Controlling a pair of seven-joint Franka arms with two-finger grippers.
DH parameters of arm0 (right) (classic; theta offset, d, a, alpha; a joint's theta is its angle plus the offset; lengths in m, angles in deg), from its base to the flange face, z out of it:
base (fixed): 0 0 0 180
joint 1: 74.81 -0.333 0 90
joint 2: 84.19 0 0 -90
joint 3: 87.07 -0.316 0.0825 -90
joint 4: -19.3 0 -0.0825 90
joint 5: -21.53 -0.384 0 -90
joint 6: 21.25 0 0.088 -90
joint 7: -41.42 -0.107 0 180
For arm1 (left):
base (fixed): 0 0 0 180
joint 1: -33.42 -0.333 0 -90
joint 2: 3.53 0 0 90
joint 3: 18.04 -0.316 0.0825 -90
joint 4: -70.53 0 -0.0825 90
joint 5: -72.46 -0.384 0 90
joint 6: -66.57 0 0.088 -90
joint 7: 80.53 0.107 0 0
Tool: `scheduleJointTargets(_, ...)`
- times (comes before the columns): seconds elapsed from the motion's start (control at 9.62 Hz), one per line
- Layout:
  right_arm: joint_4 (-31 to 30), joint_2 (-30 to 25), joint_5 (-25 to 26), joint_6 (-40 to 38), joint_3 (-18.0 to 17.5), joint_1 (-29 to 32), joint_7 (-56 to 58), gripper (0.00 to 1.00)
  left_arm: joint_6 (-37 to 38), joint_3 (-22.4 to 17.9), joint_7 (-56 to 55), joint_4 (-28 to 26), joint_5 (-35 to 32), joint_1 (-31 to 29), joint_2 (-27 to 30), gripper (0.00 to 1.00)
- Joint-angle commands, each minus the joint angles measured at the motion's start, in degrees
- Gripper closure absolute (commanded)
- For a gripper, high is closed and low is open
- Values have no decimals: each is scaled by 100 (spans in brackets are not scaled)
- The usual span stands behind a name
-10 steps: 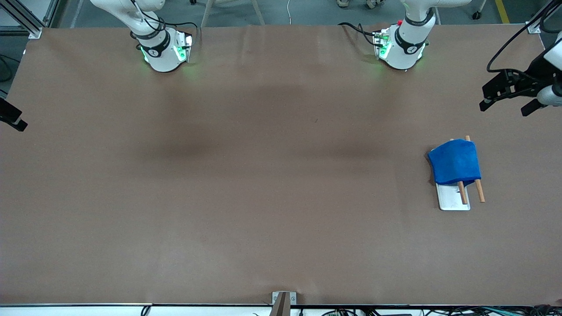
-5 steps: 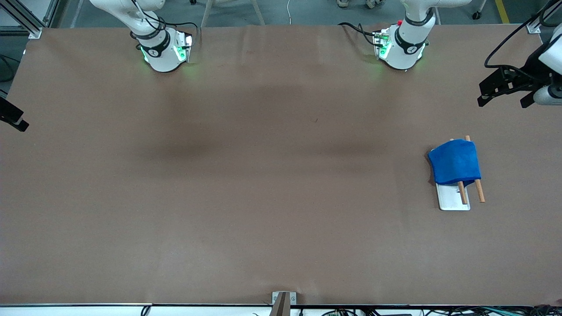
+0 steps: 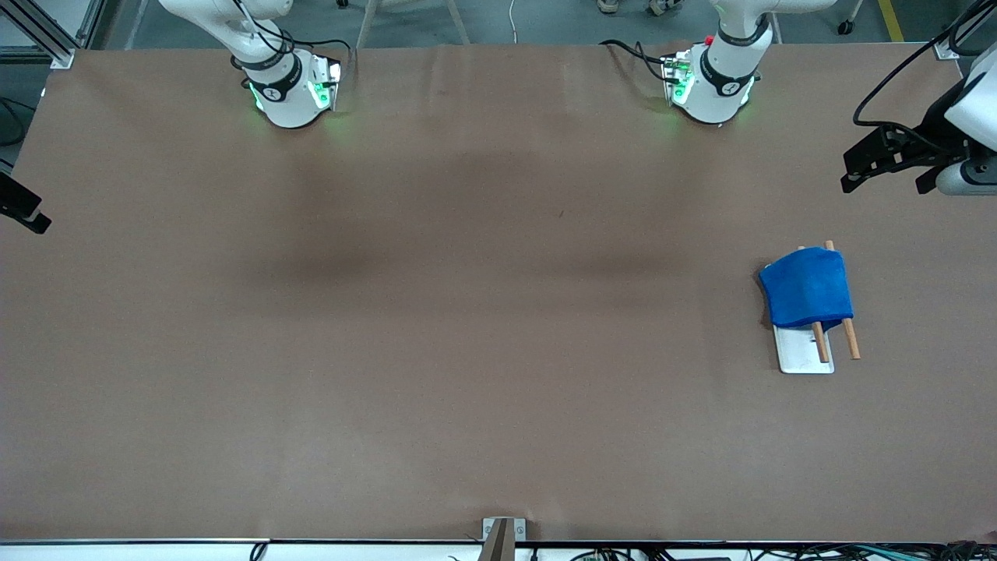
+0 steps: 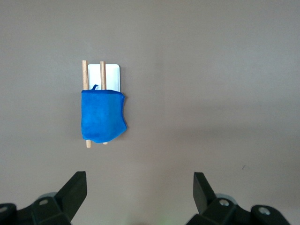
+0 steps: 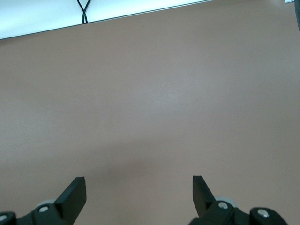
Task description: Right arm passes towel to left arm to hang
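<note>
The royal-blue towel hangs draped over the two wooden rods of a white rack, at the left arm's end of the table. It also shows in the left wrist view, with a small loop thread at its top edge. My left gripper is open and empty, up in the air over the table top, apart from the rack; its own view shows it too. My right gripper waits at the right arm's end, open and empty, over bare table.
The brown table stretches between the two arm bases. A small metal bracket sits at the table edge nearest the front camera. Cables hang past the table edge in the right wrist view.
My left gripper has drifted a little toward the robots' base side, away from the rack. The towel, the rack and the right gripper have not moved.
</note>
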Motion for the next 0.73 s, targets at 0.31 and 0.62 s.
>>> scheduleJointTargets(0.31,-1,-44,108,36,16,-51,-47,0,-112,-106,114,-180,58,25,-103,0)
scheduleJointTargets(0.62,-1,-44,99,27,16,-42,14,0,-139,-97,123,-198,40,25,-103,0)
